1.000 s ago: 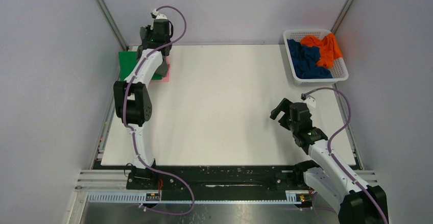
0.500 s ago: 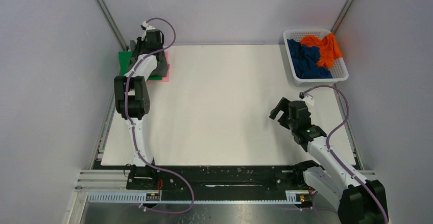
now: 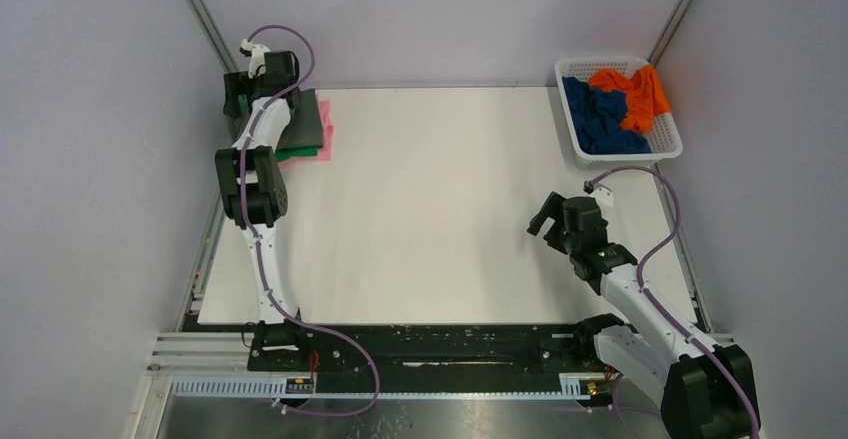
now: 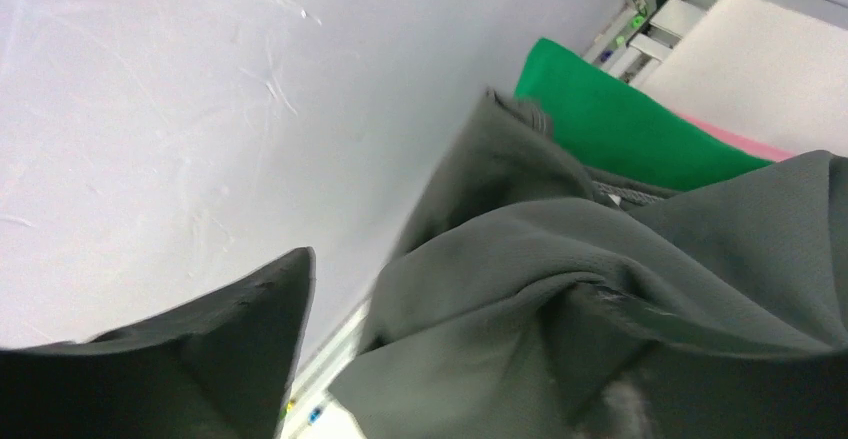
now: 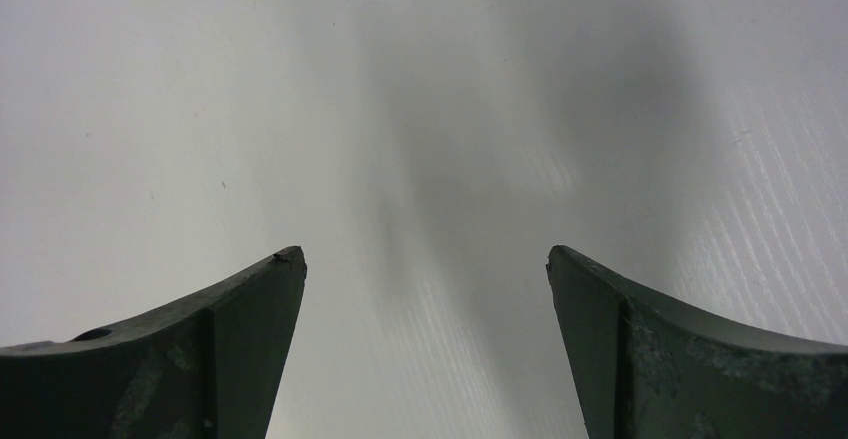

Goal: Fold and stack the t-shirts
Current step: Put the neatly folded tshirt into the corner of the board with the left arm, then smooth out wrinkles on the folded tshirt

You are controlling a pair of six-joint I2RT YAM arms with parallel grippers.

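Left gripper [image 3: 236,97] up at far left corner of table [image 3: 430,209], close to wall [image 4: 150,109]. Jaws apart in wrist view: one finger [image 4: 200,359] bare, other side buried under bunched dark grey t-shirt [image 4: 620,259]. Cannot tell if cloth is caught on that hidden finger. No clamp visible.

Dark grey t-shirt on top of stack at far left corner, rumpled at gripper end. Green t-shirt [image 4: 620,109] folded flat under it, edge poking out. Pink t-shirt [image 3: 325,129] at bottom, strip showing along the stack's right side.

Right gripper [image 5: 425,259] over bare table, right of centre, well apart from stack and basket. Jaws wide apart, nothing between them.

White lattice basket [image 3: 600,62] at far right corner. Navy blue t-shirt [image 3: 595,114] and orange t-shirt [image 3: 640,94] crumpled inside, orange draped over the right rim.
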